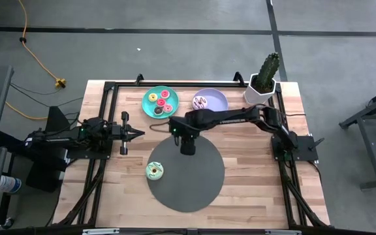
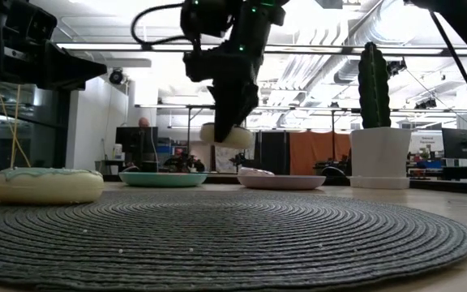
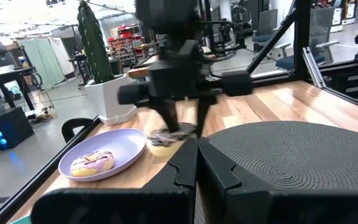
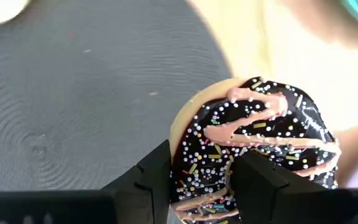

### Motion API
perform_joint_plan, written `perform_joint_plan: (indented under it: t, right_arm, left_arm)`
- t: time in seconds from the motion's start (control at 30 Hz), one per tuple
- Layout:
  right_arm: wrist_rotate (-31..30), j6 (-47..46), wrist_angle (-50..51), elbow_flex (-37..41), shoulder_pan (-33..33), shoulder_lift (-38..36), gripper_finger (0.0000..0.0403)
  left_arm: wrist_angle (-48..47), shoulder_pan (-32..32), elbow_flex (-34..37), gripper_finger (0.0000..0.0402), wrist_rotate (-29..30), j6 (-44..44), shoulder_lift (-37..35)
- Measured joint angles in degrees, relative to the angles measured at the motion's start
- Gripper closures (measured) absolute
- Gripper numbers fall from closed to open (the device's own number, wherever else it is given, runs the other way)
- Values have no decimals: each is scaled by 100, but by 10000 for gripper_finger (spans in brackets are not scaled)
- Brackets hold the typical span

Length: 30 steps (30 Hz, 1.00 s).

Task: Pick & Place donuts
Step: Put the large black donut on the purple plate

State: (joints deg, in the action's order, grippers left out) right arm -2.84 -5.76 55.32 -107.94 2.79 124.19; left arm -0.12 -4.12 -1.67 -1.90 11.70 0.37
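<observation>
Overhead, right gripper (image 1: 187, 149) hung over grey disc's (image 1: 194, 189) far edge; green-iced donut (image 1: 155, 171) lay at its left | low: chocolate-sprinkled donut (image 2: 226, 135) was held clear of the disc | left wrist: left gripper (image 3: 196, 163) fingers together | right wrist: fingers clamped the donut (image 4: 253, 149).

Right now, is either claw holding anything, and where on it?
Right claw grips the chocolate-sprinkled donut across its ring, one finger through the hole, lifted above the grey mat. Left claw holds nothing.
</observation>
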Motion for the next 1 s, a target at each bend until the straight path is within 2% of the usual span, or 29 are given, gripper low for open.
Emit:
perform_joint_plan:
  t: [0.4, 0.73, 1.0]
  right_arm:
    - [-10, -1500, 370, 0, 766, -33, 269]
    - [-222, -1648, 1013, 0, 1496, -33, 269]
    - [-289, -1685, 1469, 1, 1807, -33, 269]
  left_arm:
    - [0, 0, 0, 401, -1, 0, 0]
    - [0, 1, 2, 401, -1, 0, 0]
    - [0, 0, 0, 401, 1, 0, -1]
